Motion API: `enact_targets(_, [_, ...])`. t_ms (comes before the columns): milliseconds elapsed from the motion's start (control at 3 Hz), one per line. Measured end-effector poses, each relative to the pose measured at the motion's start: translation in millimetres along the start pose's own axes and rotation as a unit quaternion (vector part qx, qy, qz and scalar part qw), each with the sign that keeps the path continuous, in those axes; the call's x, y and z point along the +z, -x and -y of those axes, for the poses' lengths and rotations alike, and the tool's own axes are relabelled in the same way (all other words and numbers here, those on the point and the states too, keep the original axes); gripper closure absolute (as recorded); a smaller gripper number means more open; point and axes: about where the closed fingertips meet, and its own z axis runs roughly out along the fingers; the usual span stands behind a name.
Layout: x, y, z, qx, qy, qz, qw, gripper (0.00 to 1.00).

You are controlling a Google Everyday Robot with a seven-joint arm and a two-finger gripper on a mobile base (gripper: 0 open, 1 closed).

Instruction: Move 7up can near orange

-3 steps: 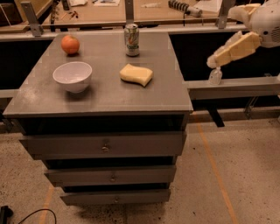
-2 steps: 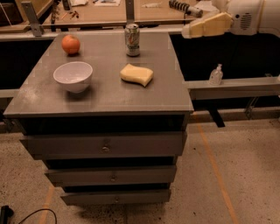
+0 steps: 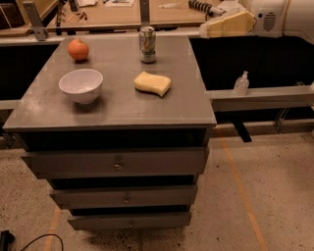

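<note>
The 7up can [image 3: 147,44] stands upright near the back edge of the grey cabinet top [image 3: 117,110], right of centre. The orange [image 3: 78,49] sits at the back left of the same top, well apart from the can. My gripper [image 3: 216,27] is a cream-coloured piece at the end of the white arm [image 3: 279,17]. It hangs at the top right, beyond the cabinet's right edge, to the right of the can and a little higher. It holds nothing that I can see.
A white bowl [image 3: 81,85] stands at the left of the top. A pale yellow sponge [image 3: 153,83] lies in front of the can. A small clear bottle [image 3: 241,83] stands on the rail at the right. A wooden workbench [image 3: 122,14] runs behind. Drawers [image 3: 117,164] face me below.
The arm has swung up and leftward from just above the small bottle to the top right, closer to the can. The can, orange, bowl and sponge have not moved.
</note>
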Motion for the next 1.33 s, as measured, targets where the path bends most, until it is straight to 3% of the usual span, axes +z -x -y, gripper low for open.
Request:
enact_targets(333, [54, -35, 13, 0.046, -0.035, -0.015, 0.9982, 0.00])
enact_targets(667, [114, -57, 47, 0.080, -0.083, -0.012, 0.9932, 0.00])
enact_targets(1000, [181, -65, 76, 0.097, -0.112, 0.000, 0.9890, 0.00])
enact_targets(1333, [238, -80, 82, 0.093, -0.105, -0.002, 0.9902, 0.00])
